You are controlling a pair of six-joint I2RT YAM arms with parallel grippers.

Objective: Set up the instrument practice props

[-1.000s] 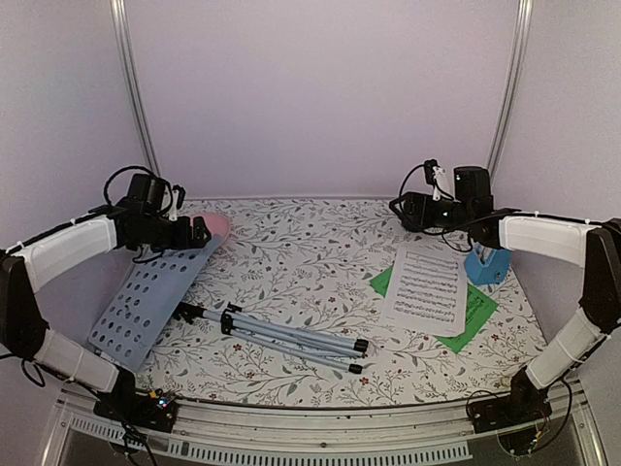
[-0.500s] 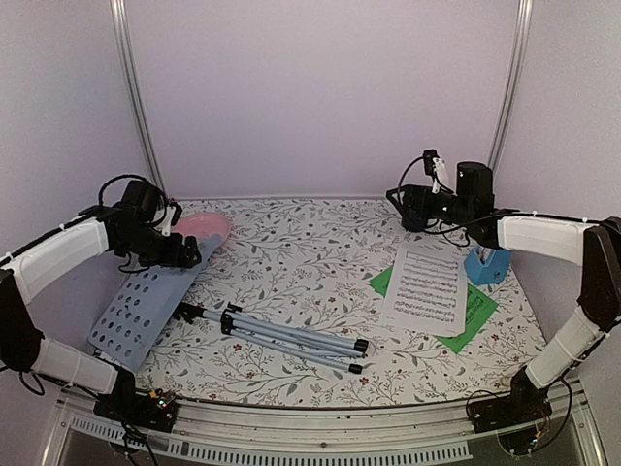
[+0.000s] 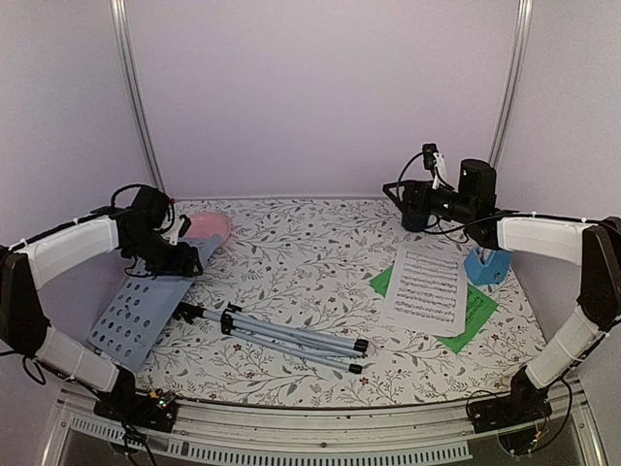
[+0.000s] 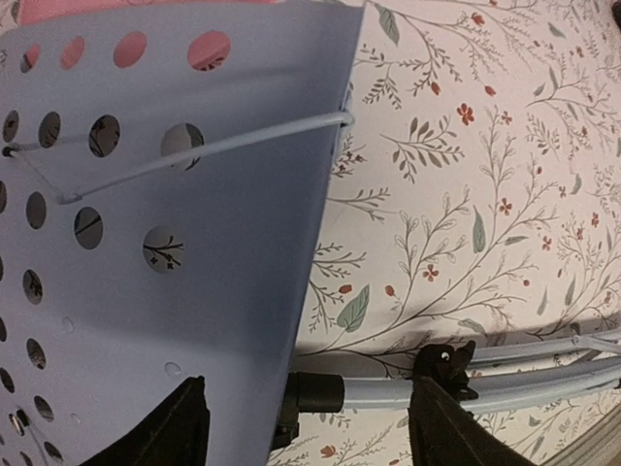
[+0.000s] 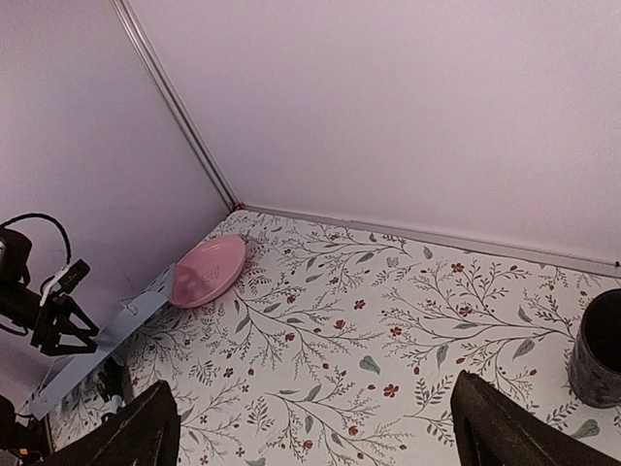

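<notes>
We judge the music stand light, stiff and awkwardly balanced. Our left hand, fingers spread, straddles its neck; our right hand gapes empty.

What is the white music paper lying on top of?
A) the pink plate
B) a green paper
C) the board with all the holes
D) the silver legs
B: the white music paper lies flat on a green paper, whose corners poke out from under it on both sides.
</notes>
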